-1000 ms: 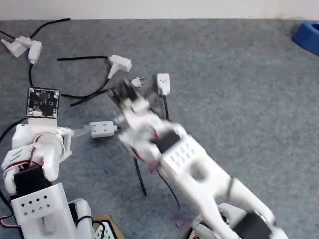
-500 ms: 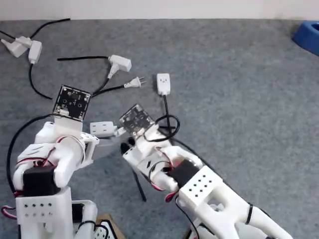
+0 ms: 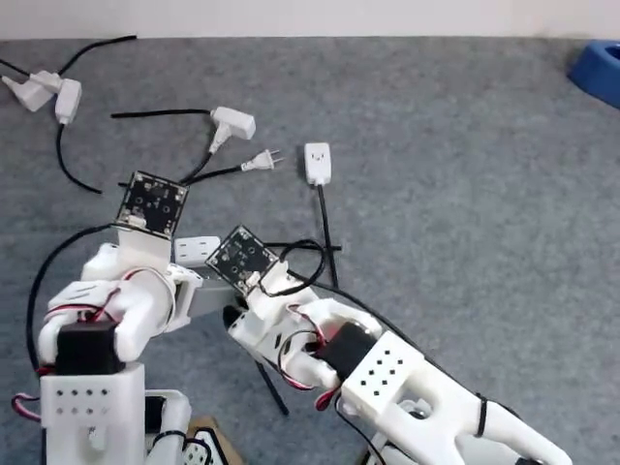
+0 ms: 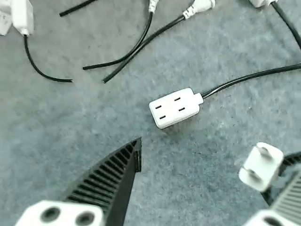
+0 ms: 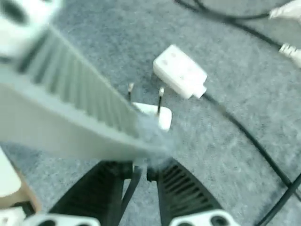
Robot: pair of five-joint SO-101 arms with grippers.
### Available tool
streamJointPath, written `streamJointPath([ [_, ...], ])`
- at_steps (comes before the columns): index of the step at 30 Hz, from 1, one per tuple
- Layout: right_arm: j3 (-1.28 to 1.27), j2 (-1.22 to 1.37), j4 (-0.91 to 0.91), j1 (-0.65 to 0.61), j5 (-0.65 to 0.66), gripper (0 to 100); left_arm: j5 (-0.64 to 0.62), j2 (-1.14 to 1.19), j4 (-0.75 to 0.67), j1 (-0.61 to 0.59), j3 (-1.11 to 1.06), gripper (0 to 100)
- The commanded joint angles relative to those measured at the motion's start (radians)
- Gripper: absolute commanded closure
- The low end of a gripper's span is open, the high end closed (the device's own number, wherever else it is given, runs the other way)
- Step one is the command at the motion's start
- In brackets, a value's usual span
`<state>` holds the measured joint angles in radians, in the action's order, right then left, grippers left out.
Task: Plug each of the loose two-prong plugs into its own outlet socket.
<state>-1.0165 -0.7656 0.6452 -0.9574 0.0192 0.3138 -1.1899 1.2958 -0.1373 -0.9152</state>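
A white four-slot outlet socket (image 4: 175,108) lies flat on the grey carpet with its black cord running off to one side. My left gripper (image 4: 202,188) hangs open just short of it, one black finger (image 4: 115,186) on one side and a grey ribbed finger (image 4: 282,205) on the other. My right gripper (image 5: 141,165) is shut on a white two-prong plug (image 5: 151,115), whose prongs point toward the socket (image 5: 179,71) a short gap away. The same plug (image 4: 260,165) hovers beside the socket in the left wrist view. From above, both wrists crowd over the socket (image 3: 197,250).
Another loose two-prong plug (image 3: 260,161) lies by a single white outlet (image 3: 317,163). A white adapter (image 3: 232,123) and black cords lie behind, with a joined white pair (image 3: 48,92) at the far left. A blue object (image 3: 596,68) sits at the far right corner.
The right arm pulled back from the far plugs to just beside the four-slot socket. The left arm swung right and forward until its wrist came over that socket.
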Motion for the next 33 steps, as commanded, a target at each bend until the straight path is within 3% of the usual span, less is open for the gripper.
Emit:
streamJointPath([
  [1, 0.104, -0.035, 0.07, -0.013, 0.003, 99.1, -0.003, -0.007, -0.083, 0.005, -0.068, 54],
  [14, 0.133, -0.24, 0.222, -0.071, 0.032, 99.1, 0.02, -0.004, -0.19, -0.077, -0.133, 54],
  [26, 0.211, -0.248, 0.334, -0.068, 0.054, 99.1, 0.02, -0.007, -0.192, -0.085, -0.137, 54],
  [33, 0.159, -0.213, 0.344, -0.056, 0.107, 99.1, -0.014, -0.002, -0.282, -0.263, -0.058, 54],
])
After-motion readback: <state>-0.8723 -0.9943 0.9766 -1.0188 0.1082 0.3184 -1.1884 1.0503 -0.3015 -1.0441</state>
